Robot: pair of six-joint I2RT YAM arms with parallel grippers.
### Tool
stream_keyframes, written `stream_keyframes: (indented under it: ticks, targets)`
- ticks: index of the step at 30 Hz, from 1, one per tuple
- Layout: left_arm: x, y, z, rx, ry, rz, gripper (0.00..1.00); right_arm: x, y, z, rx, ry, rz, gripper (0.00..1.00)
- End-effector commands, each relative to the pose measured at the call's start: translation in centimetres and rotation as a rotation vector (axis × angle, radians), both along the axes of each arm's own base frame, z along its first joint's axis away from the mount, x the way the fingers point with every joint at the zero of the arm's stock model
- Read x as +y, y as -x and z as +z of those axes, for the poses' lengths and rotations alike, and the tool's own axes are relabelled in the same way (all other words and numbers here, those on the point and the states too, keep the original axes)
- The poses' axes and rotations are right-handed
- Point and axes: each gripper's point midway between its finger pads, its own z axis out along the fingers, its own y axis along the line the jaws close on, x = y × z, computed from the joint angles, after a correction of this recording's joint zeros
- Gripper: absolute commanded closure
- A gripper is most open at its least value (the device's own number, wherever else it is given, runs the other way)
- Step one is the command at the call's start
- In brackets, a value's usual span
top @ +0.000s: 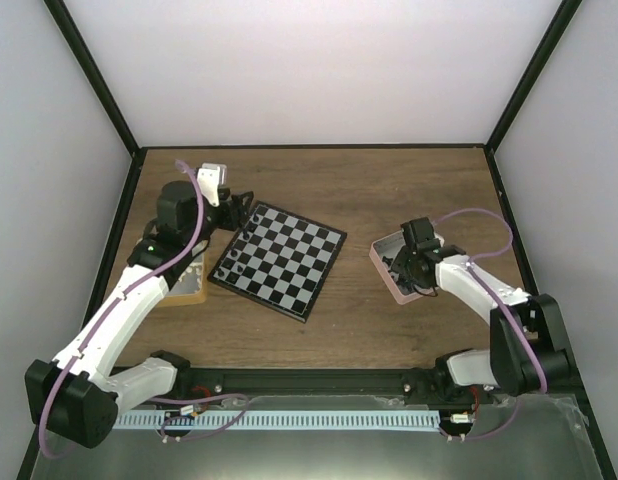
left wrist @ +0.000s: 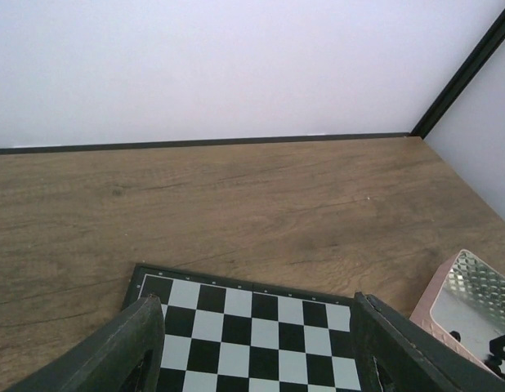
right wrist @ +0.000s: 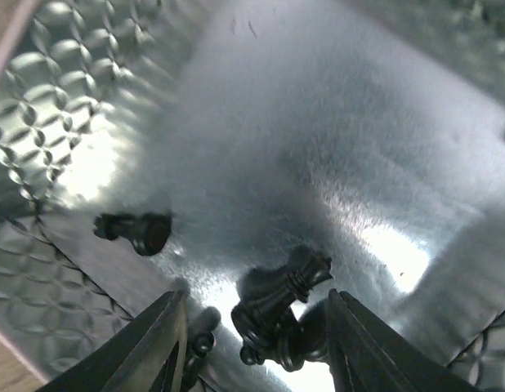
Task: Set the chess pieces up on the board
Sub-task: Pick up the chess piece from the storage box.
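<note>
Detail comes from your right wrist view, where the overhead gives only dark specks. Black chess pieces point(right wrist: 281, 309) lie tipped on the tray's point(right wrist: 334, 122) shiny floor, one cluster between the parted fingers of your right claw point(right wrist: 256, 351), unclamped. Your left claw point(left wrist: 256, 359), parted and holding nothing, hangs over the checked board point(left wrist: 244, 327).

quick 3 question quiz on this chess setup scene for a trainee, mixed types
1. Multiple choice: which tray does the right hand reach into? A pink, B tan.
2. True or false: the left hand holds a white piece.
3. Fill in: the pieces under the right hand are ___ in colour.
Key: 1 A, the pink tray. 2 false, it is open and empty. 3 black.
</note>
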Motion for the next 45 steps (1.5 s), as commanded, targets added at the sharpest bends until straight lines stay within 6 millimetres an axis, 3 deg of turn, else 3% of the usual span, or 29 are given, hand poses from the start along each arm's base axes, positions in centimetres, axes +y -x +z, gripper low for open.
stream_keyframes:
  ticks: [1,17,22,28,32,37,42,45]
  targets:
    - [-0.5,-0.1,0.4,-0.032,0.007,-0.027,0.36,0.5,0.9,-1.5,0.055,-0.05,-0.021,0.53]
    - [-0.5,-0.3,0.0,-0.025,-0.001,-0.023,0.35,0.0,-0.6,-3.2,0.082,0.036,-0.002,0.7]
    - [-0.5,-0.3,-0.2,-0.02,-0.004,-0.024,0.35,-0.1,-0.7,-3.9,0.098,0.06,0.017,0.79]
    - [-0.4,-0.3,-0.4,-0.015,-0.005,-0.022,0.35,-0.2,-1.1,-3.0,0.072,0.103,0.04,0.85]
    - [-0.7,-0.3,-0.4,-0.011,0.007,-0.033,0.35,0.3,-1.9,-0.9,-0.002,0.119,0.067,0.86]
    - [-1.3,-0.1,-0.3,0.0,0.035,-0.063,0.34,2.3,-3.5,3.2,-0.173,0.07,0.156,0.86]
    - [-3.0,0.5,-0.3,0.008,0.076,-0.159,0.29,6.0,-4.1,9.0,-0.387,-0.026,0.309,0.86]
    - [-4.3,1.2,0.2,0.01,0.12,-0.243,0.24,9.5,-3.8,13.2,-0.522,-0.115,0.463,0.87]
